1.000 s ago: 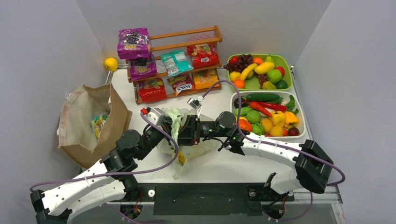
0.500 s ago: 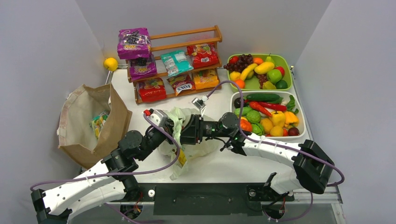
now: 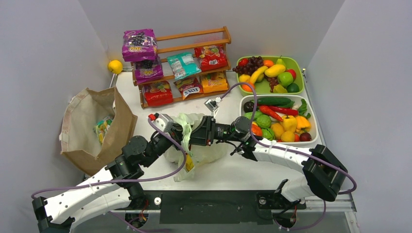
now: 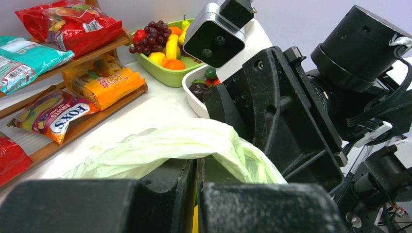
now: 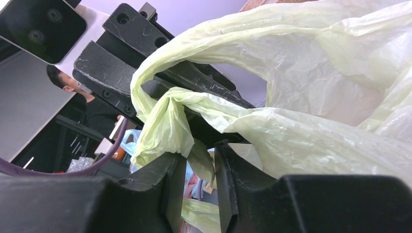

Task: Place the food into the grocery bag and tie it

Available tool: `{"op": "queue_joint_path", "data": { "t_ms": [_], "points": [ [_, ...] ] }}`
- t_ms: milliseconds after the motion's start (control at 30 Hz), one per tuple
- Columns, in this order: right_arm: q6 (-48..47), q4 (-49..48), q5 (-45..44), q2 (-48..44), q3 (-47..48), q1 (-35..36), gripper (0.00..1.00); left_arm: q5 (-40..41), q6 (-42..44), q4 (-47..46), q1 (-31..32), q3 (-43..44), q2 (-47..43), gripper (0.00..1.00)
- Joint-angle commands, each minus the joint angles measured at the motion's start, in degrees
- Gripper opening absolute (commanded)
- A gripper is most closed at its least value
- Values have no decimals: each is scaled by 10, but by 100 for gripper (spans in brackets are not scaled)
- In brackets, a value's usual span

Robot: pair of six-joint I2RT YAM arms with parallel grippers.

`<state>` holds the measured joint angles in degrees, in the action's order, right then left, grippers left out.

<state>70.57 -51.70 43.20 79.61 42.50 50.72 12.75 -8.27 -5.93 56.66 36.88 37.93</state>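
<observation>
The pale green grocery bag (image 3: pixel 204 151) lies crumpled in the table's middle, with a yellow packet (image 3: pixel 188 164) showing through it. My left gripper (image 3: pixel 180 130) is shut on one thin bag handle (image 4: pixel 194 141), which drapes over its jaws (image 4: pixel 199 165). My right gripper (image 3: pixel 197 134) faces it closely. In the right wrist view a twisted handle (image 5: pixel 167 119) loops round the left fingers (image 5: pixel 131 58). The right gripper (image 5: pixel 200 158) has its jaws a narrow gap apart, with a loose fold of bag hanging between them. Snack packets, one marked FOX'S (image 4: pixel 53 114), lie on the rack.
A wooden rack (image 3: pixel 194 36) of packets stands at the back. A green tray (image 3: pixel 297 63) of fruit and a white tray (image 3: pixel 313 138) of vegetables are at the right. A brown paper bag (image 3: pixel 121 121) stands open at the left, and a yellow ball (image 3: pixel 115 66) lies behind it.
My right arm has drawn back a little to the right. The bag's lower end hangs about where it did. My left gripper has stayed almost still.
</observation>
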Motion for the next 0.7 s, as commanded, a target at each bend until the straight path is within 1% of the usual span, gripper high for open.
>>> {"op": "queue_joint_path", "data": {
  "t_ms": [0,33,200,267,367,500,667],
  "points": [
    [-39,-6,-24,-11,26,5,21,-16,-6,-9,4,-3,5,0],
    [-51,4,-25,-13,24,5,19,-15,-4,-9,4,-2,5,0],
    [-98,98,-34,-43,20,6,5,0,-3,1,4,0,3,0],
    [-117,134,-38,-58,19,6,1,4,-3,2,4,-2,4,0],
    [-151,189,-46,-80,21,7,0,4,-3,3,4,-3,3,0],
    [-200,308,-65,-112,35,6,0,0,-3,13,4,-7,-1,0],
    [-243,387,-81,-122,55,5,0,-5,-7,41,4,-11,-19,0]
  ]
}}
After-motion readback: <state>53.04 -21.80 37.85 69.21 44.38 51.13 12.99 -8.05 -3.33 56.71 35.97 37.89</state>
